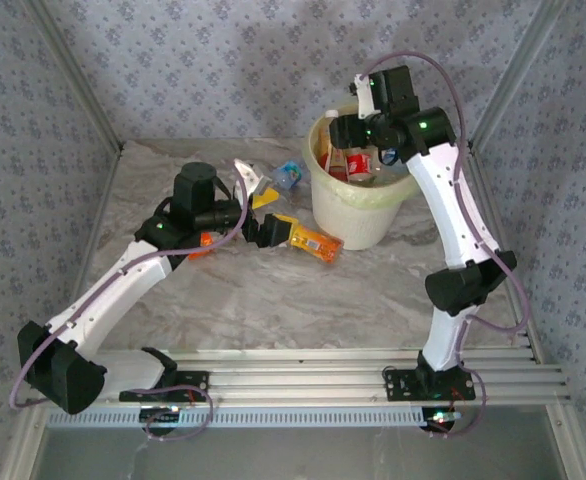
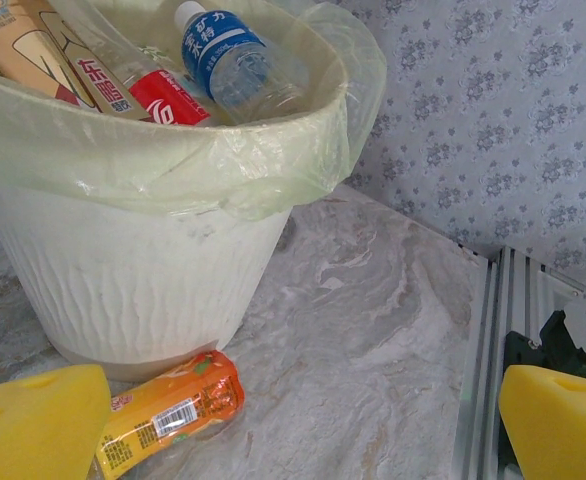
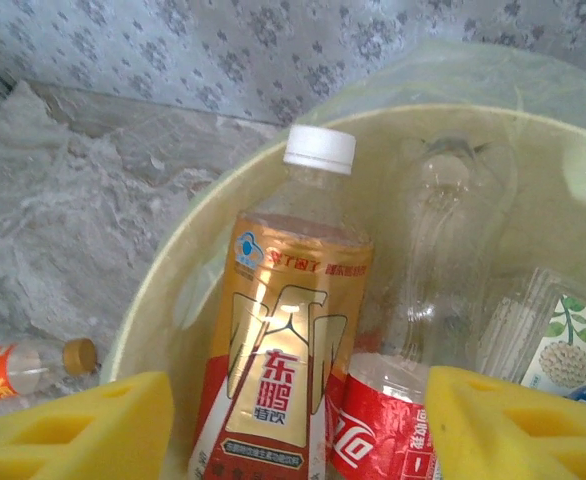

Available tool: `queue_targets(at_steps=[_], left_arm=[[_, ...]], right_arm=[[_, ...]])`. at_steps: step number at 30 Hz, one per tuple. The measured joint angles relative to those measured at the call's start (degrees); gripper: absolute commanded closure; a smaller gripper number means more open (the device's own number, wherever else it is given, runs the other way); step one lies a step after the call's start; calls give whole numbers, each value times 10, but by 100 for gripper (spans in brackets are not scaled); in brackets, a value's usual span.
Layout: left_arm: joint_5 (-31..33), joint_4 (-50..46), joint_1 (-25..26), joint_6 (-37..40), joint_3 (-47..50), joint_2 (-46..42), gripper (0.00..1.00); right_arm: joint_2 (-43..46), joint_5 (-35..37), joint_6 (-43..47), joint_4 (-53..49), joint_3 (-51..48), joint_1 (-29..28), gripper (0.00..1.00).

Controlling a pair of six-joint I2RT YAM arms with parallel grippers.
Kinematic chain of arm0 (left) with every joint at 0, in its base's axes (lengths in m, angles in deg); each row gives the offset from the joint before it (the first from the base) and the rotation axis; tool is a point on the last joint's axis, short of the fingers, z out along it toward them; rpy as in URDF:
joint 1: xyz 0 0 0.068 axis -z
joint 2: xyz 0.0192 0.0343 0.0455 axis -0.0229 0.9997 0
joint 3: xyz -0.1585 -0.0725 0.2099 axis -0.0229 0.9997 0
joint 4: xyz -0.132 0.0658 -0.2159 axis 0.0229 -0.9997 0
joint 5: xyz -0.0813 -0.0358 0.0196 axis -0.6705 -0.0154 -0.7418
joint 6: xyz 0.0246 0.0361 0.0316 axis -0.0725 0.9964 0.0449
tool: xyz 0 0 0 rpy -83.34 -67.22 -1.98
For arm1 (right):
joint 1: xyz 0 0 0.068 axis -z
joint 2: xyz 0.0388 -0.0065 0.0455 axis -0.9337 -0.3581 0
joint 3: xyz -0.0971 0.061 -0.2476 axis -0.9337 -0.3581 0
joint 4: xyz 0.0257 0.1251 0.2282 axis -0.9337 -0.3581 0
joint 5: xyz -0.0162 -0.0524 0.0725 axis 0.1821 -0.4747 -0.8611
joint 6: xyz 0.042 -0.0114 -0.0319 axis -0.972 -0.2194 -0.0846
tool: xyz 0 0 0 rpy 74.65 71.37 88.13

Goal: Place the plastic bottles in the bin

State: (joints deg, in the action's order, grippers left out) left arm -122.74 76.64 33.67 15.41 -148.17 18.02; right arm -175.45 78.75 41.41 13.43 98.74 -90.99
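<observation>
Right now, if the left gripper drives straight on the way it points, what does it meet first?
Likely the bin wall just ahead of the left gripper, off-centre between its open jaws; the orange bottle lies lower, on the table. Depth is unclear.

— That orange bottle (image 1: pixel 201 243) left of the table's middle, can you see it whole?
— No, the left arm (image 1: pixel 123 275) lies across most of it.
— And the white-capped bottle (image 3: pixel 293 370) in the bin (image 3: pixel 188 270)?
— Its base runs off the bottom of the right wrist view, so I can't tell whether the pads (image 3: pixel 73 430) of the right gripper (image 3: pixel 298 390) touch it. The red-labelled bottle (image 3: pixel 383 435) beside it is cut off there too.
— And the print on them, from above?
— Too small to read.
</observation>
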Motion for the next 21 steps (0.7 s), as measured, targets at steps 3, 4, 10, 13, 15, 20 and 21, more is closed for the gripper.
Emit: queue_targets(at_steps=[3,4,10,13,15,20,21], left_arm=[[9,-7,0,7,0,0,0],[15,-13,0,11,0,0,0],[102,-86,2,48,-6,0,0],[150,-128,3,66,-14,-1,0],[176,-155,4,77,-19,-2,0],[248,-232,3,105,-21,-5,1],[261,-245,1,107,-20,-5,0]], right_arm=[[9,0,-10,30,-31,-3,38],[10,0,-14,41,-46,-5,39],[11,-1,-29,84,-116,-17,40],[29,-6,-29,118,-166,-23,38],[49,-10,-29,130,-200,-26,37],[150,-23,-30,171,-314,-33,36],[170,-24,-31,176,-332,-34,36]])
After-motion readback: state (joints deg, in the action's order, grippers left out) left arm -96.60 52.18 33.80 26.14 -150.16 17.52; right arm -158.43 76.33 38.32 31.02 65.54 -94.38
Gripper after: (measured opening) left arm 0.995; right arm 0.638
